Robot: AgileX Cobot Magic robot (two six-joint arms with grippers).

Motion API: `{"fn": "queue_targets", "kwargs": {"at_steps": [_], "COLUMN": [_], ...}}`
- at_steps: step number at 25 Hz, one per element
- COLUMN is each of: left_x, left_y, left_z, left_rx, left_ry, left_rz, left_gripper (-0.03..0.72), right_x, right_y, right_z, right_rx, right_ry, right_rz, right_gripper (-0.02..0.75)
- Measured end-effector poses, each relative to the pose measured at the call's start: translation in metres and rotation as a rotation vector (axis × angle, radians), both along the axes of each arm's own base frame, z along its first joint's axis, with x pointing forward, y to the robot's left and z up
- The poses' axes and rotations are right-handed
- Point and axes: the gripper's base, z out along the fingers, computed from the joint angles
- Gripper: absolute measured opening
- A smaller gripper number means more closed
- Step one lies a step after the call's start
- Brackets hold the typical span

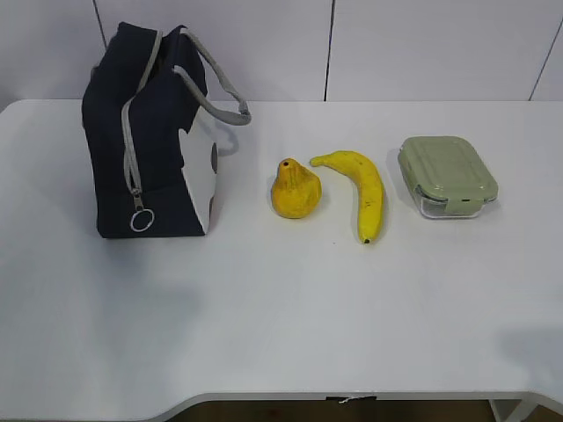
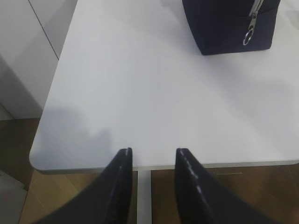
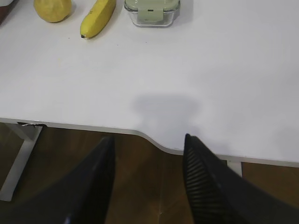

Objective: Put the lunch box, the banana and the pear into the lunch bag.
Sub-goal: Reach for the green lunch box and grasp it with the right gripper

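Lunch bag (image 1: 149,132) zipped; lunch box (image 1: 447,175) lidded, both on table (image 1: 281,308).

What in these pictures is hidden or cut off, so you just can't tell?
- Lunch bag: inside hidden by its own fabric in the exterior view; only a corner shows in the left wrist view, cut by the top edge.
- Lunch box: contents hidden under its green lid; top edge crops it in the right wrist view.
- Pear: top cropped in the right wrist view.
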Motion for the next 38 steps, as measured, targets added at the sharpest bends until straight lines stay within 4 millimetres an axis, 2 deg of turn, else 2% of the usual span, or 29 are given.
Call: {"fn": "queue_targets", "kwargs": {"at_steps": [38], "left_x": [0.0000], "left_y": [0.0000], "left_z": [0.0000], "left_rx": [0.000], "left_ry": [0.000], "left_rz": [0.000], "left_gripper": [0.237], "right_x": [0.0000], "right_y": [0.0000], "right_z": [0.0000], "right_rx": [0.000], "right_ry": [0.000], "right_rz": [0.000], "right_gripper": [0.382]}}
